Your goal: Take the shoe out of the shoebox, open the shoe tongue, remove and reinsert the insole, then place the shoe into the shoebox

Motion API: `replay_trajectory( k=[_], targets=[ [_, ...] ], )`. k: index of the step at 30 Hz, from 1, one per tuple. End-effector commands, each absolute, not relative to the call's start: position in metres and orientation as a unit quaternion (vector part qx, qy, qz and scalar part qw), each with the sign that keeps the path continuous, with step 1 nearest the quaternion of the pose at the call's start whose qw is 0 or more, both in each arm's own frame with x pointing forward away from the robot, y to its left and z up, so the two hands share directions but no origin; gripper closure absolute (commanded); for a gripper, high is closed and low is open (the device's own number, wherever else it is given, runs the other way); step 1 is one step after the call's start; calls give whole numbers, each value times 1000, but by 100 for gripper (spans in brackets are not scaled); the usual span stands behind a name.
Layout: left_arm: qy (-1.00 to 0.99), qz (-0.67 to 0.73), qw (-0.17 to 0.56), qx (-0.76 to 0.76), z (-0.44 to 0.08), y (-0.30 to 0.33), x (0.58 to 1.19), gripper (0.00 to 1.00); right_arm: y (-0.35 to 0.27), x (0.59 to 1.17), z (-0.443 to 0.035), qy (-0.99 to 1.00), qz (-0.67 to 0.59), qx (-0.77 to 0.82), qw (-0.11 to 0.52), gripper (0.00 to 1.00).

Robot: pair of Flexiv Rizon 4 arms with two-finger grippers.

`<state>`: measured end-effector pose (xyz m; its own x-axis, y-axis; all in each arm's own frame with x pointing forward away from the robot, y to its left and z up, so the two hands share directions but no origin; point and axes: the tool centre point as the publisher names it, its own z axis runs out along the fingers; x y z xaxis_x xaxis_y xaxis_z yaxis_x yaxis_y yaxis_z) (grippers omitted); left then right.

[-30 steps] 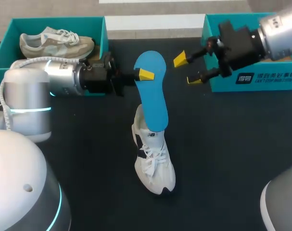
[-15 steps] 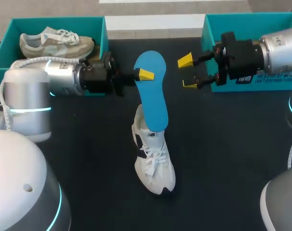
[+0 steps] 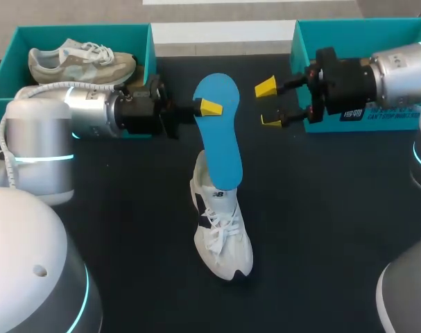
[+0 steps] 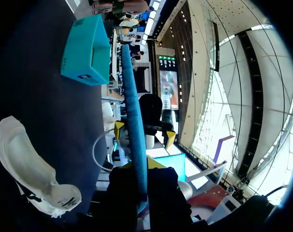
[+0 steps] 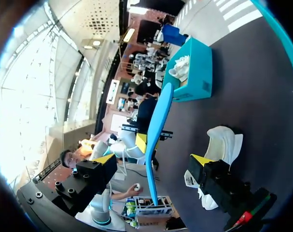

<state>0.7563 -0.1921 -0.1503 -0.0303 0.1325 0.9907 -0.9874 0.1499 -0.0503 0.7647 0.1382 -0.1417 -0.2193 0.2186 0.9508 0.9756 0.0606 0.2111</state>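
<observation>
The left gripper point(image 3: 211, 107) pinches the blue insole point(image 3: 219, 139), its long axis running top-to-bottom mid-frame; the right gripper point(image 3: 268, 104), spread wide, sits just right of it.

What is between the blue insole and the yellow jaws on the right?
Nothing is. In the head view only bare black table shows in the gap between the blue insole and the right arm's open jaws.

The head view looks down from above and behind; both wrist views face the blue insole point(image 3: 220, 139) from opposite sides.
</observation>
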Motion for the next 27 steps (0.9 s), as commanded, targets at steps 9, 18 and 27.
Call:
replay_trajectory(
  k=[9,18,27],
  targets=[
    [-557,558,520,329,-147,-187,758,100,140,767,-142,-614,-482,-486,392,0],
    [-674,635,325,189,-130,-176,769,100,140,767,-142,-614,-482,-486,392,0],
    [-707,679,176,92,-114,-161,774,100,140,767,-142,-614,-482,-486,392,0]
  ],
)
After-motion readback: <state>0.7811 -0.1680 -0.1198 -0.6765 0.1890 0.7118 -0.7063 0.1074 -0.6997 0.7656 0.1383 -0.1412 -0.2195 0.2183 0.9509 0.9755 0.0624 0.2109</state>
